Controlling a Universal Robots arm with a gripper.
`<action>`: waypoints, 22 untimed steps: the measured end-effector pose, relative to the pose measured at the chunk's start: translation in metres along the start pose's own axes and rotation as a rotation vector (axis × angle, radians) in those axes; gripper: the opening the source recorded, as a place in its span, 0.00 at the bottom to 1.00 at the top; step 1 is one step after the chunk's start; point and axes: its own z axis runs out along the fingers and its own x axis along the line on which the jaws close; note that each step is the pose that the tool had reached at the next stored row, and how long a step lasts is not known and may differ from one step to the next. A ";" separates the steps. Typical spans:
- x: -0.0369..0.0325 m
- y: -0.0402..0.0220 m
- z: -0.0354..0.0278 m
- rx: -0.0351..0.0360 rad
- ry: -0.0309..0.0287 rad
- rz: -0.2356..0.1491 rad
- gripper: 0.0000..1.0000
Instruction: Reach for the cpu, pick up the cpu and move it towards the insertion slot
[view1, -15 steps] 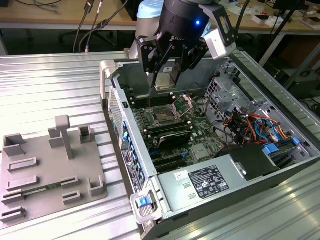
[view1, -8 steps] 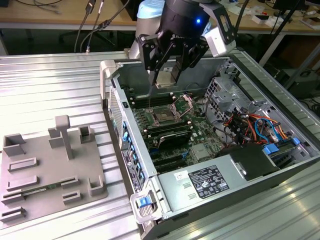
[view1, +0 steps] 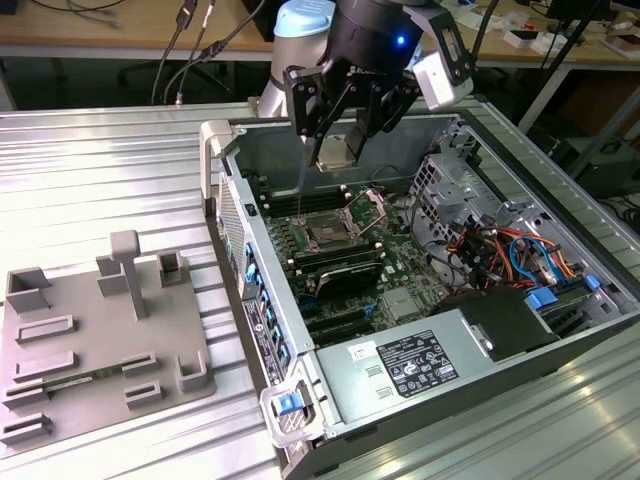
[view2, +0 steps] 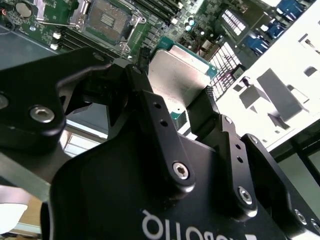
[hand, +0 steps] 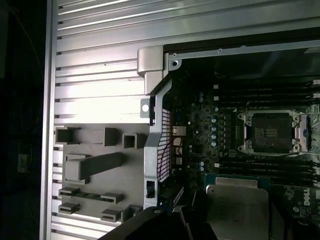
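My gripper (view1: 338, 140) hangs over the far end of the open computer case, shut on the cpu (view1: 336, 155), a small flat square chip with a silvery top. In the second wrist view the cpu (view2: 182, 70) sits clamped between the two black fingers (view2: 150, 105), tilted. The insertion slot (view1: 330, 228), a dark square socket in a shiny metal frame on the green board, lies below the gripper and a little toward the camera, with its frame open. In both wrist views the insertion slot (view2: 107, 20) (hand: 271, 131) lies apart from the cpu (hand: 237, 205).
A grey plastic tray (view1: 100, 330) with raised blocks and recesses lies on the ribbed metal table at the exterior view's left. The case wall (view1: 235, 230) stands between tray and board. Black memory slots (view1: 345, 280), coloured cables (view1: 500, 250) and a power supply (view1: 420, 365) crowd the case.
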 end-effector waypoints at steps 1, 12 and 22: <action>-0.0021 0.0014 0.0008 0.0000 0.0000 0.000 0.55; -0.0292 0.0140 0.0055 0.0000 -0.0003 0.008 0.55; -0.0565 0.0335 0.0123 -0.0003 -0.0007 0.019 0.55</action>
